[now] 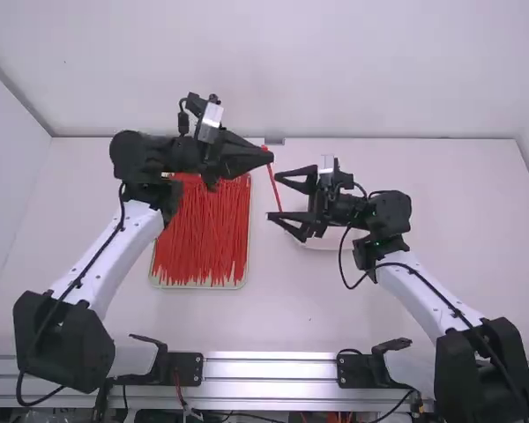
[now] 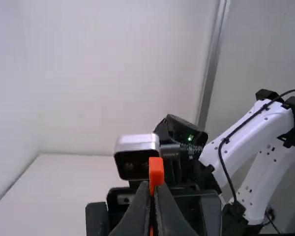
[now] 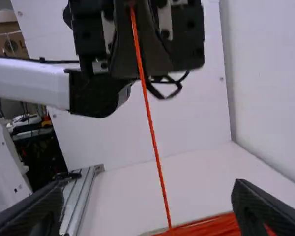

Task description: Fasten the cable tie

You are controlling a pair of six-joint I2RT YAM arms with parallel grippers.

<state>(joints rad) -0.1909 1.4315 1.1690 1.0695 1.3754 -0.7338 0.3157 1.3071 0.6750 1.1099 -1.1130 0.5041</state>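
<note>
White links [image 1: 106, 251], black left pincer [image 1: 264, 158]

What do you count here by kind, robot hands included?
Hands: 2, left hand and right hand
Raised cable tie: 1
Pile of cable ties: 1
Tray: 1
White dish: 1
Total: 6
</note>
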